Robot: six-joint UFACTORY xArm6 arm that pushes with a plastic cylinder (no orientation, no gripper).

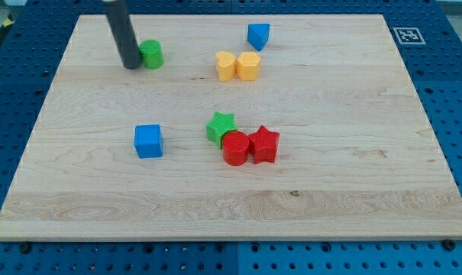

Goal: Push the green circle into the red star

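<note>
The green circle (151,54) sits near the view's top left of the wooden board. My tip (130,66) rests on the board just to the view's left of the green circle, touching or nearly touching it. The red star (264,144) lies near the middle of the board, toward the view's lower right of the green circle. A red circle (235,148) touches the red star's left side, and a green star (221,127) touches the red circle's upper left.
A blue cube (148,141) lies left of the middle. A yellow heart (226,66) and a yellow hexagon (248,66) sit side by side near the top middle. A blue block (258,35) lies above them. The board (353,191) ends on a blue pegboard.
</note>
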